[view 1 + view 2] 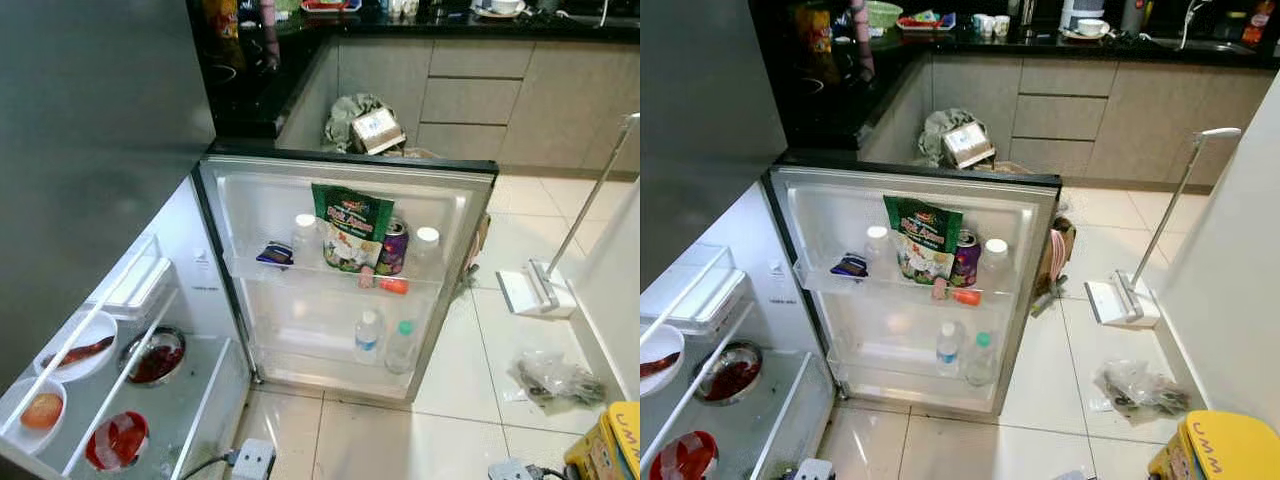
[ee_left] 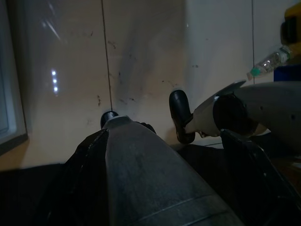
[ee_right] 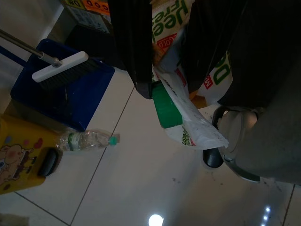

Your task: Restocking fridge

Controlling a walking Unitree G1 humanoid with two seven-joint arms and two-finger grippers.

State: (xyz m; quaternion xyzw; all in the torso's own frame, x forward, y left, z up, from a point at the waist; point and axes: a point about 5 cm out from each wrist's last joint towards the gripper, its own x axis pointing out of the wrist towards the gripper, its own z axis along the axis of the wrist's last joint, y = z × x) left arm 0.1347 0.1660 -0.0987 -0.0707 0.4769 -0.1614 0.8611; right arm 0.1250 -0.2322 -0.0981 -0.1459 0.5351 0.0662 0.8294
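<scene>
From my remote seat I see the fridge door [image 1: 455, 215] standing wide open, a green snack bag [image 1: 351, 228] at twelve o'clock on its upper shelf, water bottles [image 1: 368, 337] below at six. My right gripper [image 3: 167, 70] clamps a crinkled, printed plastic bag above the tiles; the left gripper's [image 2: 141, 127] state I cannot tell.

glossy pale floor tiles [image 1: 1110, 400] mirror the ceiling lights beside an open fridge door [image 1: 345, 290] lined with smooth, shiny white plastic, its shelves holding clear plastic bottles [image 1: 368, 335] and a glossy green foil-like snack bag [image 1: 351, 228]. a polished black countertop [image 1: 1060, 42] tops matt grey cabinet fronts [image 1: 1120, 110], while crinkled clear plastic wrap [image 1: 1140, 385] lies near a shiny yellow plastic container [image 1: 1225, 450]. the right gripper [image 3: 164, 70], with matt black fingers, clamps a crinkled printed plastic bag with a smooth green piece showing.
</scene>
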